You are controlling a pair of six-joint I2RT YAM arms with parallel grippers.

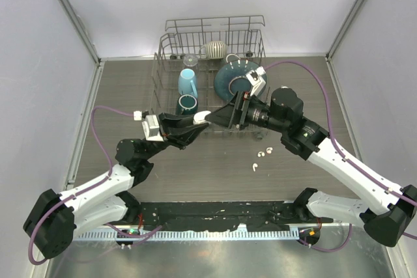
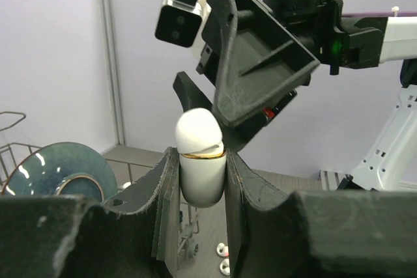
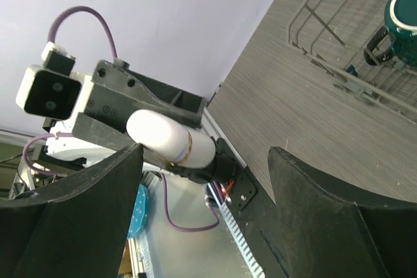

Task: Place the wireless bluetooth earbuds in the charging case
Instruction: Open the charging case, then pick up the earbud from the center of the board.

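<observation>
My left gripper [image 1: 197, 122] is shut on a white pebble-like charging case [image 1: 202, 116] with a gold band and holds it above the table. In the left wrist view the case [image 2: 201, 180] stands upright between my fingers, lid up. My right gripper [image 1: 220, 118] is open, its jaws wide on either side of the case's top [image 3: 163, 136] without touching it. Its big black finger [image 2: 260, 63] looms behind the case. Small white earbuds [image 1: 264, 154] lie on the table right of centre, another [image 1: 254, 166] just in front of them. Two show far below in the left wrist view [image 2: 222, 249].
A wire dish rack [image 1: 168, 47] stands at the back centre with a light blue cup [image 1: 187, 83], a teal mug [image 1: 187, 103], a teal bowl [image 1: 231, 77] and a striped round object [image 1: 215, 49]. The rack's front edge is right behind both grippers.
</observation>
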